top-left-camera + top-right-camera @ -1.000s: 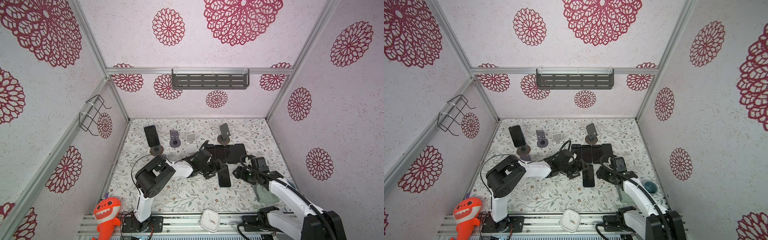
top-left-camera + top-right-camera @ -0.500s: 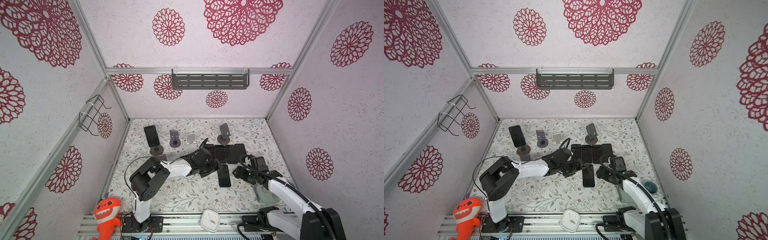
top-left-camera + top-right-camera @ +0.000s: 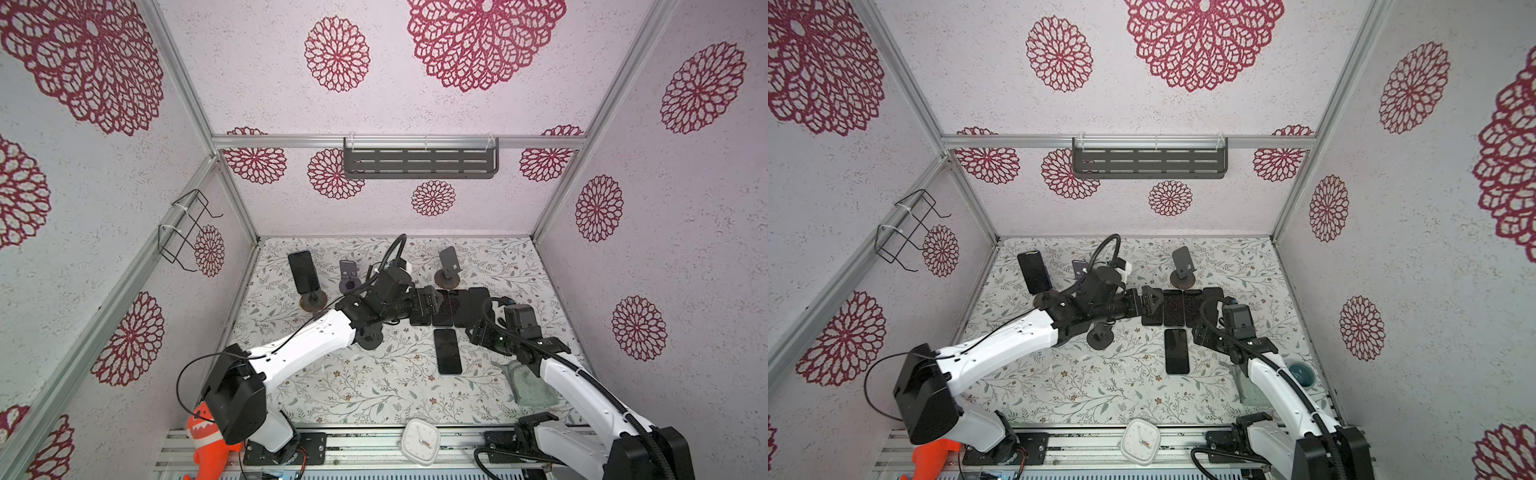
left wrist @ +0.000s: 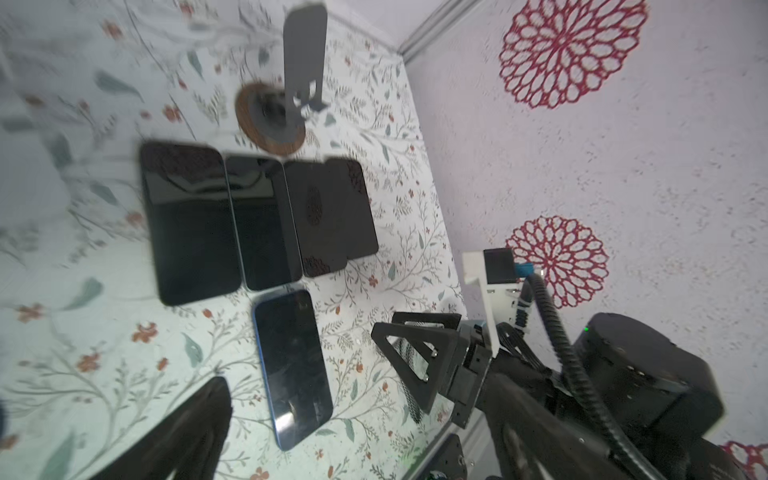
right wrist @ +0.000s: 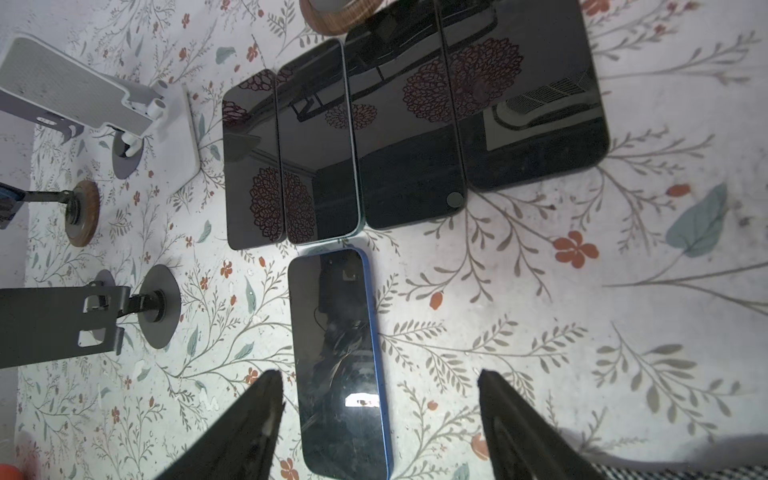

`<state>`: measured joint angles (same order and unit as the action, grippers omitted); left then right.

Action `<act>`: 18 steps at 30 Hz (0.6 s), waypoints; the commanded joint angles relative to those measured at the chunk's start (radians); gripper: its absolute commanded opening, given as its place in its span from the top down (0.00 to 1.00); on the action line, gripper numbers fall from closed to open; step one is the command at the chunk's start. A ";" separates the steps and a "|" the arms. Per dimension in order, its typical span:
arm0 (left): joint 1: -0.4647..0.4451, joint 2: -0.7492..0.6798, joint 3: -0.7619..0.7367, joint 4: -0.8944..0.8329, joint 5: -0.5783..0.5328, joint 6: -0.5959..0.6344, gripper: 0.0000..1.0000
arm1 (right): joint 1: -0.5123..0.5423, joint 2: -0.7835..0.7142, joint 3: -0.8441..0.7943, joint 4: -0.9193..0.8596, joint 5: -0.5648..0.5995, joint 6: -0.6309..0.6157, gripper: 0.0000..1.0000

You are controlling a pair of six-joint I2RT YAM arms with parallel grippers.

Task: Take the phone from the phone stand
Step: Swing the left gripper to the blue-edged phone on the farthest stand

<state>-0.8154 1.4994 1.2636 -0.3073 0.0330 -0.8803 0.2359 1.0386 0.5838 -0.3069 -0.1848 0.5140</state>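
Seemingly between picks, the left gripper (image 3: 432, 300) hangs empty, jaws wide apart, at the row of flat phones (image 3: 453, 307), the right gripper (image 5: 378, 376) likewise above the blue phone (image 5: 340, 361), while the standing phone (image 3: 304, 271) leans on its phone stand (image 3: 312, 301) well to the left of the left gripper, needing a reach left.

Table cover (image 3: 374, 386): white, grey-green leaf sprigs, small red flowers. Walls (image 3: 665, 249): pale, crimson rosettes. Lone phone (image 5: 340, 353): blue-edged, black screen.
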 commanded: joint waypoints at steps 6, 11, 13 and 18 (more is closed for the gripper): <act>0.254 -0.215 0.041 -0.361 -0.328 0.303 0.02 | 0.005 -0.001 0.029 0.044 0.019 -0.027 0.22; 0.426 -0.310 -0.025 -0.331 -0.411 0.427 0.02 | 0.005 0.014 -0.001 0.105 0.012 -0.010 0.22; 0.491 -0.314 -0.054 -0.293 -0.384 0.456 0.02 | 0.006 0.031 0.004 0.111 0.006 -0.006 0.22; 0.582 -0.274 -0.086 -0.212 -0.407 0.515 0.02 | 0.006 0.025 0.022 0.089 0.022 -0.003 0.22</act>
<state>-0.2619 1.1973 1.1969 -0.5797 -0.3496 -0.4500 0.2367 1.0771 0.5823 -0.2291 -0.1795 0.5079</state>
